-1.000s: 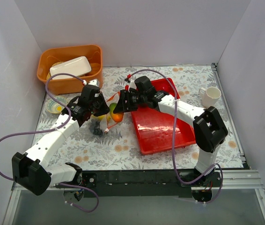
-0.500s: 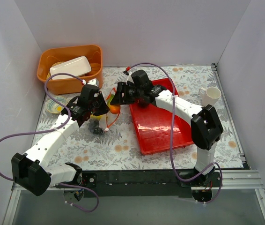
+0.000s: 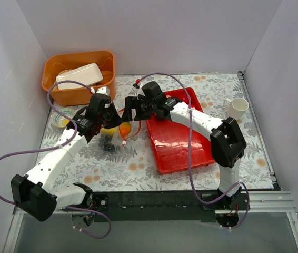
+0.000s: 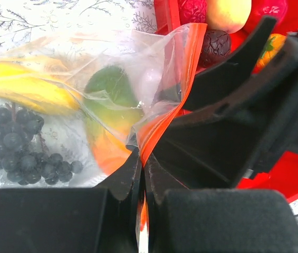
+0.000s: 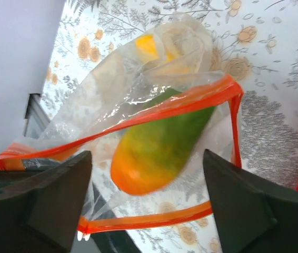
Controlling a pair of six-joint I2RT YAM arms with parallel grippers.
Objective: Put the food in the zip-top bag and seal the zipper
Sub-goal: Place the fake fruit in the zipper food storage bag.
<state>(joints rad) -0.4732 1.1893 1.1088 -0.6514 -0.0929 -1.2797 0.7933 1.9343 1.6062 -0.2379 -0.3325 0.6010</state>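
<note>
The left gripper [image 4: 141,167] is pressed together, pinching the zipper [image 4: 162,124] of the bag [image 4: 70,58]. The right gripper [image 5: 148,184] is spread wide at the bag mouth, gripping nothing. The bag sits at 9 o'clock of the red tray [image 3: 183,147] and contains the mango [image 5: 159,147], grape bunch [image 4: 20,147] and yellow piece [image 4: 28,87].

White walls [image 3: 165,37] on three sides; floral-print table cover [image 3: 117,169]; soft, even light.

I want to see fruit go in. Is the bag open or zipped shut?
Open. On the bag, the two orange zipper strips stand apart, and the mango shows between them.
</note>
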